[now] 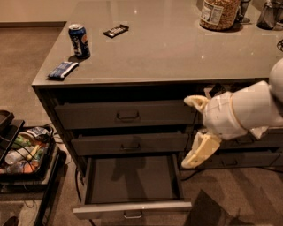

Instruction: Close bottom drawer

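Note:
The bottom drawer (132, 207) is pulled far out, showing a flat dark empty inside; its slim front panel with a small metal handle (132, 215) sits at the lower edge of the view. My gripper (194, 132) hangs to the right of the drawer stack, level with the middle drawer (130, 143), above the open drawer's right rear corner. One cream fingertip (193, 101) points up-left and the other (191, 161) points down-left, wide apart. The gripper is open and holds nothing.
The top drawer (126, 114) and middle drawer are shut. On the grey countertop (177, 48) stand a blue can (79, 40), a blue wrapper (63, 69), a dark snack bar (116, 30) and a jar (219, 13). A cart with snacks (24, 152) stands at the left.

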